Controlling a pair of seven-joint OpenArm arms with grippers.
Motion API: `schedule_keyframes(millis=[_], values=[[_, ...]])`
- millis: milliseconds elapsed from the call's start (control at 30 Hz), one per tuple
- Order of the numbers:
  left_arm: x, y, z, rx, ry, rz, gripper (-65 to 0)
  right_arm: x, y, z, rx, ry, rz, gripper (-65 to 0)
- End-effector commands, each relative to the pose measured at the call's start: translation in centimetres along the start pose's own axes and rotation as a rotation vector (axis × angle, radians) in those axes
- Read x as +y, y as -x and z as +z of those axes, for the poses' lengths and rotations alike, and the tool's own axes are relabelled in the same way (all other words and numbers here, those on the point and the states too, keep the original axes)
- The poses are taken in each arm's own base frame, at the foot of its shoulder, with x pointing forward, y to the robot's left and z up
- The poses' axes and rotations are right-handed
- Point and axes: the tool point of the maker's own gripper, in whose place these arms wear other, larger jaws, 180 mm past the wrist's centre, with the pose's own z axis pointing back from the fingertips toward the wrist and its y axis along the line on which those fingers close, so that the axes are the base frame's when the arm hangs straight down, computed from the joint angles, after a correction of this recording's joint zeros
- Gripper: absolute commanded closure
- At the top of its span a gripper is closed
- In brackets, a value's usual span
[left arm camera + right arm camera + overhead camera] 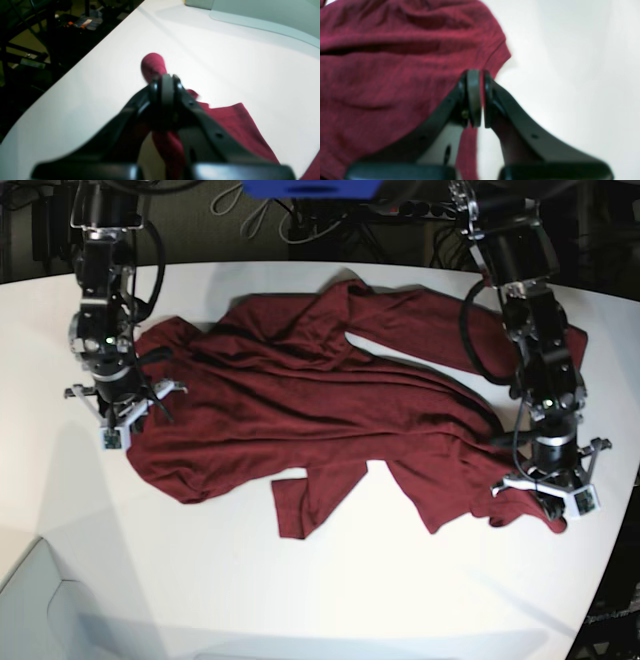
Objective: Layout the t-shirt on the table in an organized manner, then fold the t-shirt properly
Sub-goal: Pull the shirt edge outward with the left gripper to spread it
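We see the t-shirt (330,400) lying rumpled across the middle of the white worktop (300,600), body crumpled and sleeves trailing toward the far edge and the near side. Our left pincer (167,86) is clamped narrow on a bunched fold of the red cloth, a rounded end of fabric poking out beyond its tips. Our right pincer (477,100) is pinched narrow at the shirt's edge, with cloth running between its blades, at the opposite end.

Dark metal frames (22,50) beside the tabletop; a blue object (310,188) overhead.
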Motion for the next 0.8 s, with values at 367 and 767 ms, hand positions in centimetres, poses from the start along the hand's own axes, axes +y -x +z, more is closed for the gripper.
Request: schedule_keyframes(millis=[367,767], values=[[0.8,-5.3,6.0,-0.191,0.007,-0.07,0.0,-0.6,-2.0,0.1,-0.061,0.015,0.004,-0.7],[0.2,0.4,-1.2,-0.01,-0.006,-0.003,0.0,-0.5,-0.8,0.3,-0.035,0.013,0.006,-0.7]])
